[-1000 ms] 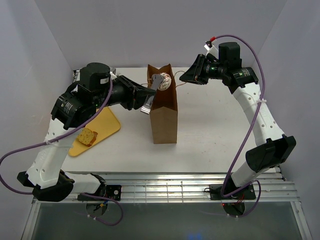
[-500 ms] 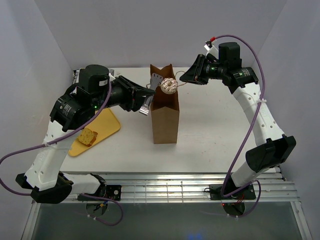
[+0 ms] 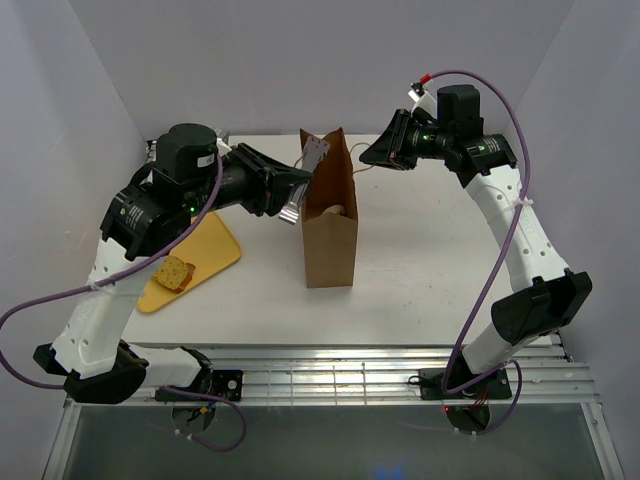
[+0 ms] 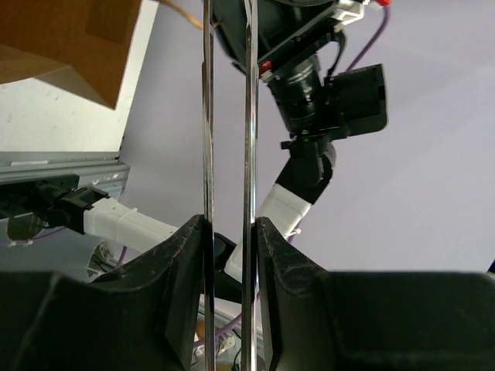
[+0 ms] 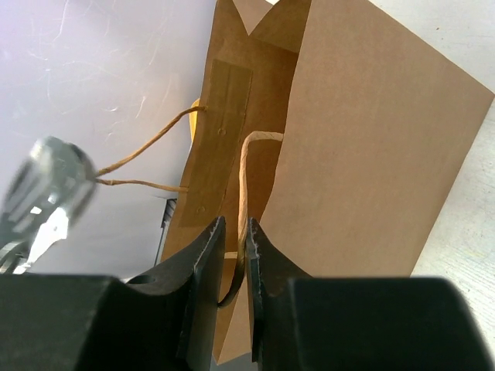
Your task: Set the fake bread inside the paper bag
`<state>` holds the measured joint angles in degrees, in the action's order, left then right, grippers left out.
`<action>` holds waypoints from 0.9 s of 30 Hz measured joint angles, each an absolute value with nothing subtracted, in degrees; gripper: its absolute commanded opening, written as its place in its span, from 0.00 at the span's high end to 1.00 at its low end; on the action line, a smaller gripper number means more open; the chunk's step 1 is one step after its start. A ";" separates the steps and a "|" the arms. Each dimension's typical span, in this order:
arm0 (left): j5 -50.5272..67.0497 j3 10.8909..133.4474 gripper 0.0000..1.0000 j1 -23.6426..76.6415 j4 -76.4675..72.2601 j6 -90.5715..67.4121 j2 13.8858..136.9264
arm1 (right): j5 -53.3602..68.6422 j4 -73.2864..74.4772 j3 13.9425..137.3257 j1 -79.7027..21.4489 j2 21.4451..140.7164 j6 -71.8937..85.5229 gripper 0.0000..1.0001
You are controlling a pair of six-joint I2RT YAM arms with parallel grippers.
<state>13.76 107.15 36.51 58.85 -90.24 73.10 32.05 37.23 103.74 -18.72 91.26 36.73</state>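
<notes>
The fake bread slice (image 3: 173,272) lies on the yellow tray (image 3: 215,255) at the left of the tabletop (image 3: 430,260), well apart from the paper bag (image 3: 330,245). The bag stands upright at the middle. A pale curve just inside its mouth is a bun.

The left tool (image 3: 304,183) hangs at the bag's left rim, its fingers holding a pair of metal tongs. The right tool (image 3: 362,158) is pinched narrow on a looped handle (image 5: 244,178), drawing that side outward.

The step in hand looks like releasing the bun into the bag. The left tool should rise clear of the rim before swinging away, so the light bag is not dragged over. The right should keep the handle taut without lifting.
</notes>
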 measured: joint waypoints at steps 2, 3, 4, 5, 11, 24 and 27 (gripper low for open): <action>13.13 109.47 0.59 36.51 58.30 -89.52 74.08 | 32.05 37.26 103.74 -18.70 91.26 36.58 0.77; 12.67 110.83 0.59 36.51 58.15 -89.08 74.54 | 32.05 37.26 103.74 -18.70 91.26 36.49 0.77; 12.08 112.18 0.59 36.51 57.93 -88.58 74.96 | 32.05 37.26 103.74 -18.70 91.26 36.40 0.77; 11.29 113.45 0.59 36.51 57.74 -87.96 75.26 | 32.05 37.30 103.74 -18.70 91.26 36.27 0.77; 5.50 119.09 0.59 36.51 56.27 -84.20 75.48 | 32.10 37.54 103.74 -18.55 91.26 35.57 0.77; -17.82 120.36 0.58 34.41 70.78 -75.35 76.49 | 33.23 37.60 103.72 -18.11 91.26 35.31 0.77; -14.76 111.22 0.59 27.68 72.84 -74.48 75.83 | 33.52 37.32 103.18 -18.09 91.22 35.33 0.77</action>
